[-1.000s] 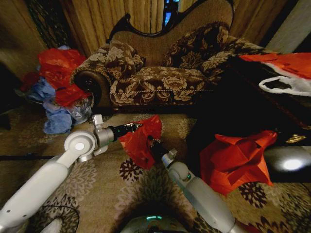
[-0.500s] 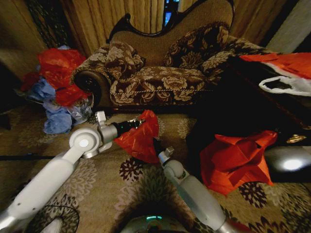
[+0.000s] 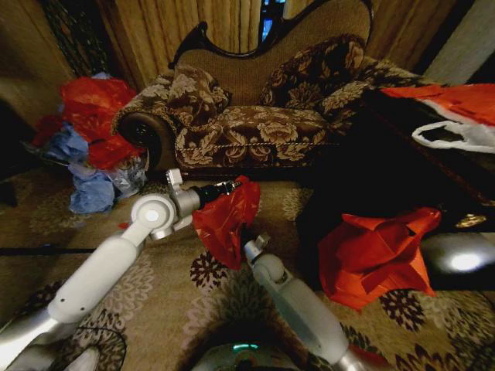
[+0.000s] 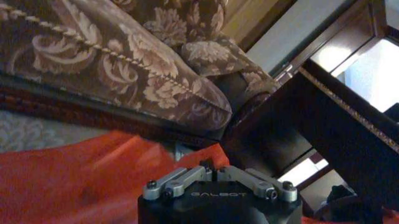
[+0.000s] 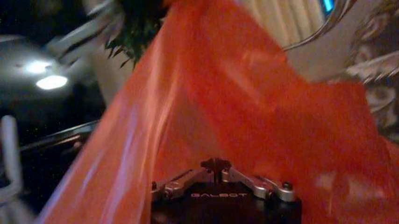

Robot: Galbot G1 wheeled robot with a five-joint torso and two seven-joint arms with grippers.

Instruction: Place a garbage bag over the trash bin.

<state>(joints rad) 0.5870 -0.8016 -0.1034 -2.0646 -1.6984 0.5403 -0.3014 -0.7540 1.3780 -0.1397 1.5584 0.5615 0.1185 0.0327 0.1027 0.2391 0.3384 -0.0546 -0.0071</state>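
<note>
You've got the garbage bag (image 3: 227, 224) pinched by both the left claw (image 3: 232, 185) and right claw (image 3: 241, 232) in front of the sofa (image 3: 255, 116), bin uncovered yet.

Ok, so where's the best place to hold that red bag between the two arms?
Probably by its thin edges, one gripper on each. The bag hangs as a crumpled sheet with no handles, so pinching a fold of film suits it. The left gripper meets its upper edge from the robot's left, and the right gripper comes from below. Both are shut on it.
</note>
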